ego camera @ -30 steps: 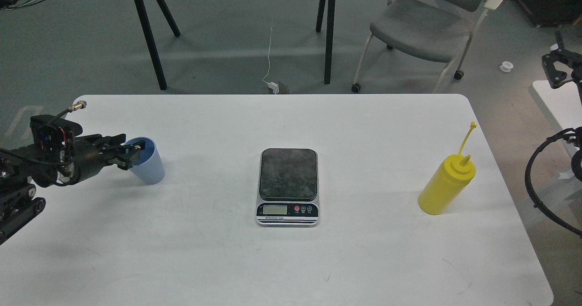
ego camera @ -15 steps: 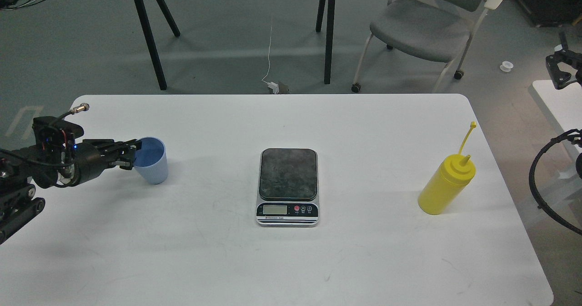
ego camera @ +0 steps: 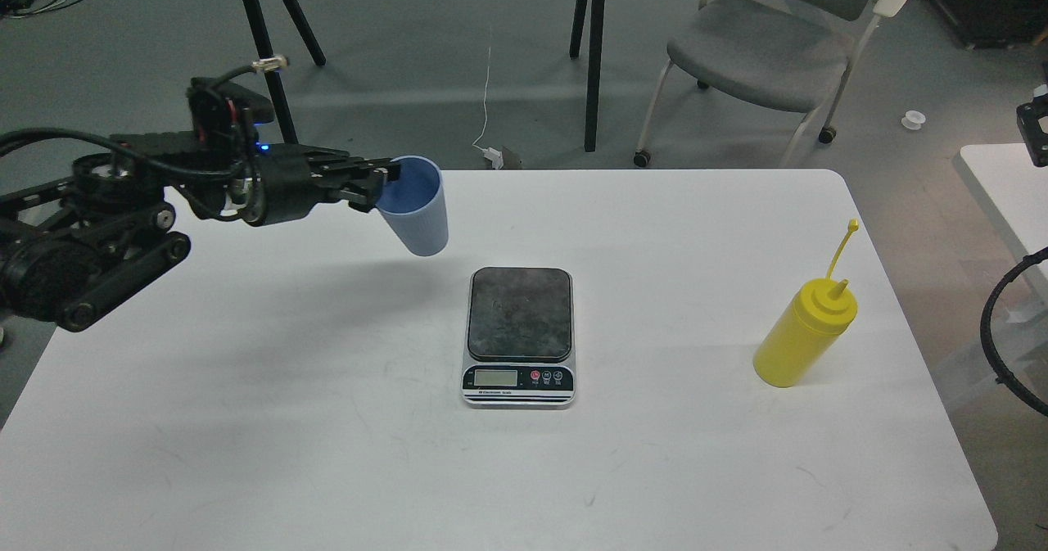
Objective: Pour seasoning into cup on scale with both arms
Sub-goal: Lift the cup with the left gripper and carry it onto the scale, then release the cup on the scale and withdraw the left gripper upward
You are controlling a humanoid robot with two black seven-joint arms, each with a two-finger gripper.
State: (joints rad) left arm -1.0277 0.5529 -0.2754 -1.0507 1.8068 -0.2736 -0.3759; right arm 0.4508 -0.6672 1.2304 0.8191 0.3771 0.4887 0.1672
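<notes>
My left gripper [ego camera: 383, 184] is shut on the rim of the light-blue ribbed cup [ego camera: 417, 211] and holds it in the air, up and to the left of the scale [ego camera: 518, 334]. The scale lies flat at the table's middle, its dark platform bare and its display toward me. The yellow squeeze bottle of seasoning [ego camera: 805, 328] stands upright at the right of the table, its cap strap sticking up. Only a dark bit of my right gripper [ego camera: 1033, 133] shows at the right edge, off the table; I cannot tell how its fingers stand.
The white table [ego camera: 327, 420] has rounded corners. A grey chair [ego camera: 761, 51] and black table legs [ego camera: 594, 60] stand on the floor behind it. A black cable loop [ego camera: 995, 330] hangs off the right side.
My left gripper has lifted the cup off the table's left side and carried it up and right toward the scale. My right gripper has slid further out at the right edge.
</notes>
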